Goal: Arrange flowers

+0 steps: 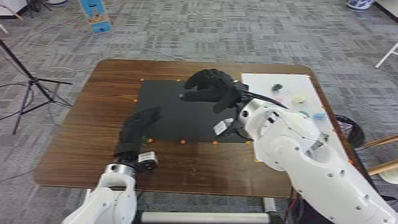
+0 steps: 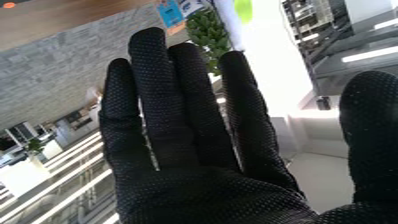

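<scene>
Worktop [image 1: 93,125], brown wood, bearing all the parts listed. Right arm [image 1: 302,155], white and jointed, enters right of the rectangular matt-black mat [image 1: 182,120], the landmark for places. White rectangular sheet [image 1: 289,79] adjoins, on the mat's right. Right hand [image 1: 211,86], in black fabric glove, is over the mat's far right part; its fingers [image 2: 164,110] are straight, the thumb [image 2: 369,135] well apart, nothing between. Left hand [image 1: 144,121], likewise black-gloved, is by the mat's left edge, its fingers relaxed and empty. Small dark green object [image 1: 277,87], presumably part of a flower, lies on the sheet, right of the mat's far end; its long axis cannot be told. Small pale yellow-green object [image 1: 299,99] and small light blue object [image 1: 319,116] lie farther from the mat. Key relation: all three lie on the right hand's side of the mat, the dark green one nearest it; a pick-up would probably call for a rightward move.
</scene>
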